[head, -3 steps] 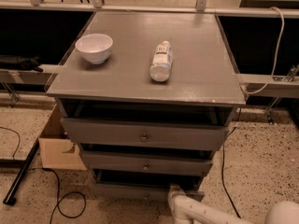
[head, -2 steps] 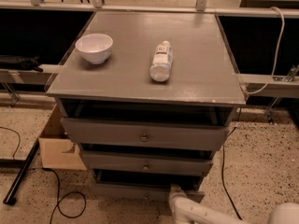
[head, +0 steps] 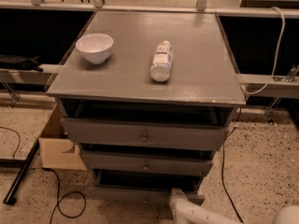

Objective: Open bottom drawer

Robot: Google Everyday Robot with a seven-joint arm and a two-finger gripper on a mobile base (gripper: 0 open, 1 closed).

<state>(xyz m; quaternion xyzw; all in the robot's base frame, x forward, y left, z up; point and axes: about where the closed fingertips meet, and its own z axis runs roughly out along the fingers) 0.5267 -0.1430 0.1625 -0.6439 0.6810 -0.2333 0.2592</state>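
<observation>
Slight displacement since one second ago: gripper and bottom drawer a little further out, other drawers and items on top in the same positions as before.

Camera view, looking down on the front of a grey three-drawer cabinet (head: 196, 85).
- **On top:** white bowl (head: 94, 47), upright, toward the left rear. Clear plastic bottle (head: 161, 61), lying on its side near the centre, well apart from the bowl.
- **Drawer fronts:** three grey fronts below the top, a dark gap above each.
  - top drawer (head: 103, 133), widest, with a small round knob at centre
  - middle drawer (head: 112, 161) just beneath, also with a knob
  - bottom drawer (head: 126, 193), lowest and slimmest, close to the floor and pulled out slightly, with dark interior visible behind its front
- **Gripper:** gripper (head: 176, 196) at the bottom drawer's front, right of centre, at or just beside the upper edge — contact not resolvable, and open or closed impossible to tell.
- **Arm:** white arm (head: 205, 214) running from the gripper toward the lower right corner.
- **Surroundings:** to the left, a cardboard box (head: 58, 149) on the speckled floor, just beside the cabinet, with a black pole (head: 21, 177) and a looped black cable (head: 65, 204) nearby. To the right, a white cable (head: 280, 41) draped over a rail.
</observation>
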